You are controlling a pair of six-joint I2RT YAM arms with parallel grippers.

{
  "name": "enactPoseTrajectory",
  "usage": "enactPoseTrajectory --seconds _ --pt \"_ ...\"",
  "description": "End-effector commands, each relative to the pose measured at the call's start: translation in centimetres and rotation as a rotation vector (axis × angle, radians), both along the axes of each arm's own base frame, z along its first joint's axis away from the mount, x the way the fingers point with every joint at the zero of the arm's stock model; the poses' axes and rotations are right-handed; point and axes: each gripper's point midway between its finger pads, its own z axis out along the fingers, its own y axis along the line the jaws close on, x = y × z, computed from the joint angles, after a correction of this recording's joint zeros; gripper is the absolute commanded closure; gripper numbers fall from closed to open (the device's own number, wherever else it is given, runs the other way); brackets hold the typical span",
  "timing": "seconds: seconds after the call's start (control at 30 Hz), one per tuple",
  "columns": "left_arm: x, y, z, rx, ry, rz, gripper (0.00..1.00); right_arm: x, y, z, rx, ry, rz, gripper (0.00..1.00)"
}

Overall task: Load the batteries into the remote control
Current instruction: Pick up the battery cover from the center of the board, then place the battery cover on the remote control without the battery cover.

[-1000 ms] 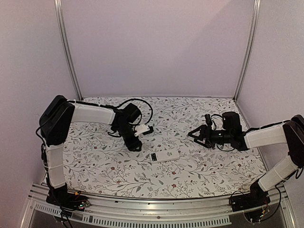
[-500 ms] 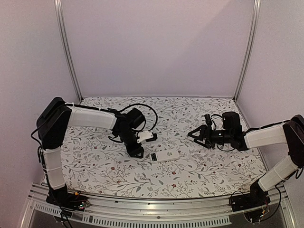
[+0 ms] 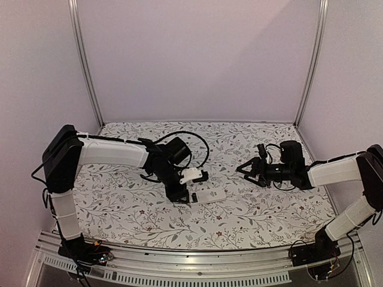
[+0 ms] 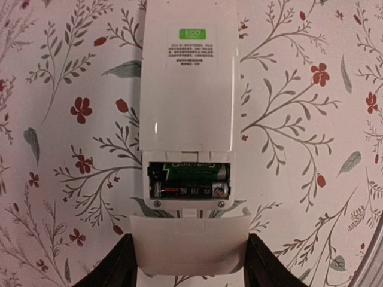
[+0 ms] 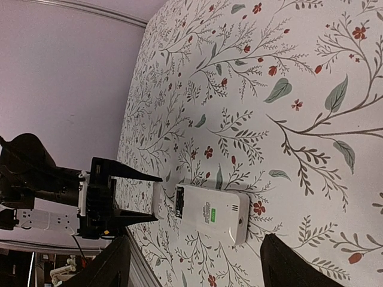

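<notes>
The white remote control (image 4: 187, 78) lies face down on the floral cloth, its battery bay open. Two batteries sit in the bay side by side, a green-labelled one (image 4: 191, 172) and a dark one (image 4: 188, 191) below it. My left gripper (image 4: 188, 263) is shut on a small white cover plate (image 4: 188, 245), held just short of the bay's end. From above, the left gripper (image 3: 191, 182) stands at the left end of the remote control (image 3: 209, 195). My right gripper (image 3: 245, 170) hovers open and empty to the right, apart from the remote control (image 5: 209, 212).
The floral cloth (image 3: 263, 209) covers the table. Pale walls with metal corner posts (image 3: 310, 66) close it in at the back and sides. A metal rail (image 3: 197, 266) runs along the near edge by the arm bases.
My left arm has swung right and toward the near edge, carrying the cover plate up to the remote's open end, and its jaws have closed a little. The right arm has stayed put.
</notes>
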Motion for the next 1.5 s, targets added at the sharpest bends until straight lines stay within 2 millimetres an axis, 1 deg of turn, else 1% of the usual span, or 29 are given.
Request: enactPoseTrajectory --seconds 0.0,0.13,0.33,0.5,0.77,0.83,0.93,1.1,1.23,1.33,1.47 --pt "0.3 -2.4 0.8 -0.047 -0.022 -0.054 0.45 0.1 0.0 0.4 0.003 -0.013 0.01 0.24" --pt "0.6 -3.1 0.8 -0.039 -0.026 -0.078 0.45 0.1 0.0 0.2 0.002 -0.009 0.011 0.24" --pt "0.6 -3.3 -0.1 -0.008 -0.011 -0.099 0.44 0.1 0.0 0.1 -0.001 -0.008 0.013 0.23" --pt "0.6 -3.3 -0.9 0.016 -0.001 -0.105 0.44 0.1 0.1 -0.1 -0.002 -0.003 0.017 0.23" --pt "0.7 -2.8 -2.4 0.058 0.009 -0.108 0.39 0.1 0.1 -0.2 -0.003 0.0 0.019 0.23" --pt "0.6 -2.8 -2.4 0.063 0.013 -0.109 0.37 0.1 0.1 -0.1 -0.002 -0.002 0.02 0.23" --pt "0.5 -2.9 -2.2 0.061 0.015 -0.108 0.32 0.1 0.1 -0.2 -0.001 0.0 0.019 0.22" --pt "0.4 -3.1 -0.9 0.035 0.012 -0.102 0.24 0.2 0.1 -0.1 -0.001 -0.001 0.019 0.22" --pt "0.5 -2.9 0.0 0.029 -0.007 -0.09 0.21 0.2 0.1 -0.1 -0.001 -0.001 0.02 0.22" --pt "0.6 -2.4 0.1 0.033 -0.026 -0.082 0.18 0.2 0.1 -0.1 -0.001 -0.002 0.018 0.22" --pt "0.7 -1.6 0.5 0.01 -0.049 -0.079 0.16 0.1 0.1 -0.1 -0.003 -0.004 0.022 0.22"
